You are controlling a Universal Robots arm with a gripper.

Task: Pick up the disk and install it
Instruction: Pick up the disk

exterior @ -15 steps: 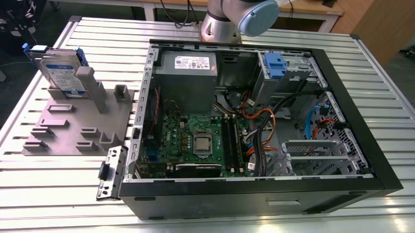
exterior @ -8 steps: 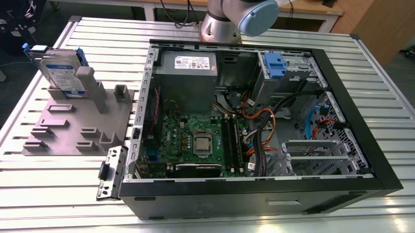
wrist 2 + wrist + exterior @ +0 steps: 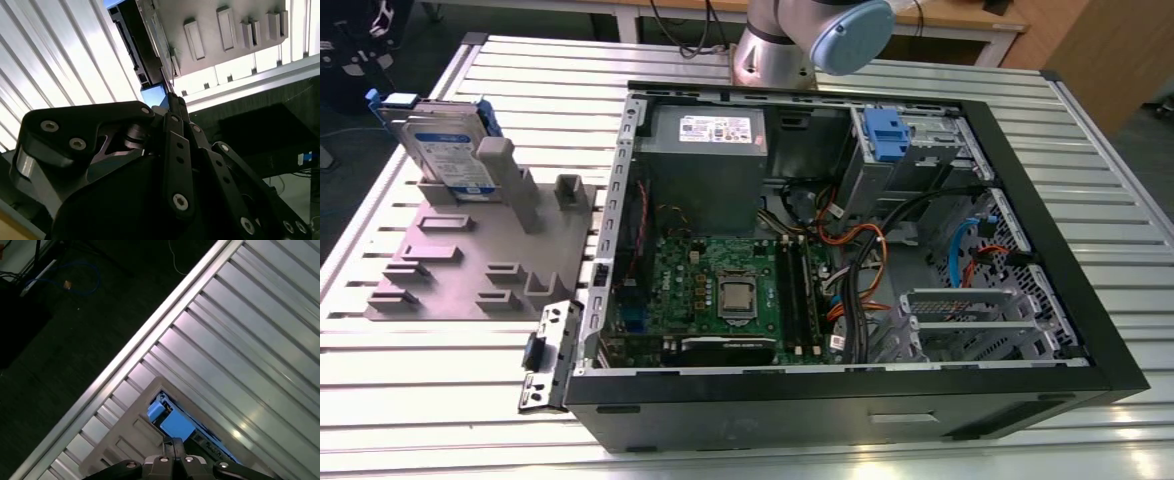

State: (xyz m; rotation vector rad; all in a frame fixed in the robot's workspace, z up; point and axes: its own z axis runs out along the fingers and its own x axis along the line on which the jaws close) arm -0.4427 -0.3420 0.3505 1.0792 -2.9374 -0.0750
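The disk (image 3: 447, 150), silver-grey with a white and blue label and blue side rails, stands upright on its edge in a grey slotted fixture (image 3: 467, 260) on the exterior view's left. In both wrist views I look down at it from above. Its blue tab (image 3: 171, 424) lies just beyond my gripper (image 3: 173, 442), and the same tab (image 3: 152, 95) shows past the gripper (image 3: 172, 100) in the second wrist view. The fingers are pressed together with nothing between them, and they hang clear of the disk.
An open black computer case (image 3: 1107, 330) lies on the ribbed metal table (image 3: 427, 400), with a grey power-supply box (image 3: 707, 135), a motherboard (image 3: 720, 290) and a blue latch on a metal cage (image 3: 887, 135) inside. The table edge (image 3: 150, 335) drops to dark floor near the fixture.
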